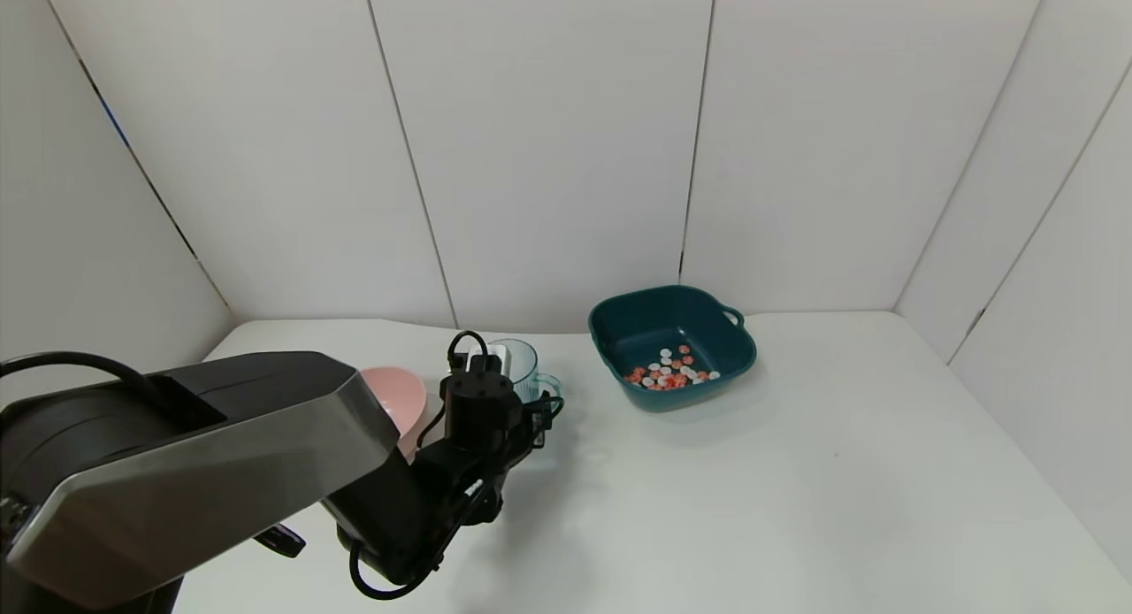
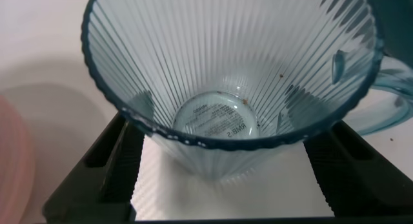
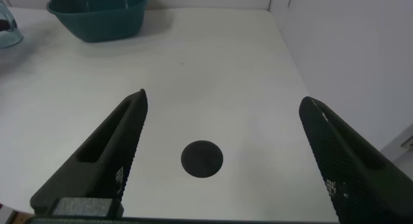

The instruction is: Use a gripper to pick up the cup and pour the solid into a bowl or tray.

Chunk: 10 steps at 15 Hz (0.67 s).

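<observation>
The cup (image 1: 523, 364) stands upright on the white table, empty, between the pink bowl and the teal dish. In the left wrist view I look down into the cup (image 2: 219, 69) and see only a label on its bottom. My left gripper (image 1: 513, 391) is around the cup, its black fingers (image 2: 119, 159) standing wide on either side, open. The solid (image 1: 672, 372), red-orange and white pieces, lies inside the dark teal square dish (image 1: 619, 349) to the right of the cup. My right gripper (image 3: 222, 98) is open and empty above bare table; it is out of the head view.
A round pink bowl (image 1: 398, 402) sits just left of the cup, partly behind my left arm, and shows at the edge of the left wrist view (image 2: 10, 159). A dark round spot (image 3: 202, 159) lies under the right gripper. White walls enclose the table.
</observation>
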Each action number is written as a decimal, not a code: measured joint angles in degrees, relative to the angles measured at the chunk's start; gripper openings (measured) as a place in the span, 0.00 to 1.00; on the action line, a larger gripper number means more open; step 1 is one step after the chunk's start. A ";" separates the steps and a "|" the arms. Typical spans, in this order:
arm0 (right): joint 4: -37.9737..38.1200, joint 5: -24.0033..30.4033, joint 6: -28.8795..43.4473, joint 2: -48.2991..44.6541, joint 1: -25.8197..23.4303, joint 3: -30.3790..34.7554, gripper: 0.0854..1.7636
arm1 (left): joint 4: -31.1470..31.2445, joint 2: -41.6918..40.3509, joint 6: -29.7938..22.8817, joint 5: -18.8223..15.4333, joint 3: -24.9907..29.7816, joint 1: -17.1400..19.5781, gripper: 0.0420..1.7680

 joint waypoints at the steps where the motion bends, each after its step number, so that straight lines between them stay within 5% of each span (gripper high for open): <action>1: 0.00 0.01 0.02 0.00 0.00 0.00 0.97 | 0.02 -0.16 -0.11 -0.06 0.28 -0.02 0.89; 10: 0.00 0.01 0.02 0.00 0.00 0.00 0.97 | 0.99 -4.85 -0.20 -0.33 4.46 -0.30 0.95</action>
